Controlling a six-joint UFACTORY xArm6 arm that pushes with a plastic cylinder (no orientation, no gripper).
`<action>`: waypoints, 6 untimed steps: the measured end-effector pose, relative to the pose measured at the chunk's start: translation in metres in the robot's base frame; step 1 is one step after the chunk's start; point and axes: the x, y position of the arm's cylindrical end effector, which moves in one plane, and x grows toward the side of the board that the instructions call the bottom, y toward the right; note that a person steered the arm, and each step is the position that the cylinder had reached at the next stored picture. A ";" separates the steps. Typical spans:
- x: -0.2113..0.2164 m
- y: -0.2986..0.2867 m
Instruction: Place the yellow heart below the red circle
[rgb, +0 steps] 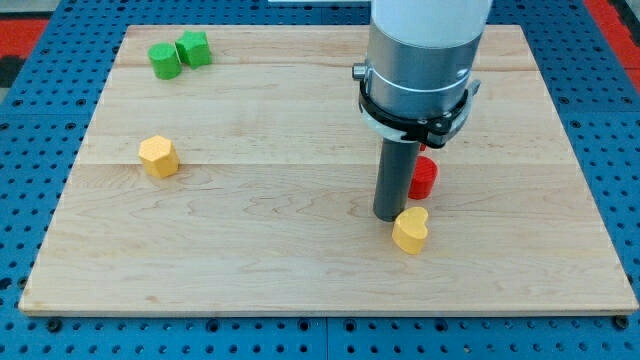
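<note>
— Where's the yellow heart (410, 230) sitting?

— Low on the view's right half of the wooden worktop (300, 250), near the bottom edge but not at it. The red circle (423, 178) is just above it, a touch to the right, with a narrow strip of bare wood between the two.

— And the rod?

— The tip (389, 217) is down on the wood, right against the heart's upper left side; from here it looks like contact, though I can't swear to it. The red circle is just right of the rod, partly hidden behind it.

— Any fingers on that arm?

— None to see. It ends in a plain dark rod under a big grey cylinder, so there's nothing to be open or closed.

— Anything crowding that spot?

— Only another red piece just above the red circle, mostly hidden behind the arm, and the rod itself and the arm's bulk, which cover the wood above and to the left of the two blocks. The rest is well apart: a yellow hexagon-like block (158, 156) over on the view's left, about mid-height, and two green blocks at the top left corner, a rounder green block (165, 60) touching an angular green block (194, 48) beside it.
</note>
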 end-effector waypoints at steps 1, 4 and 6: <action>-0.004 -0.024; 0.050 0.017; 0.048 0.016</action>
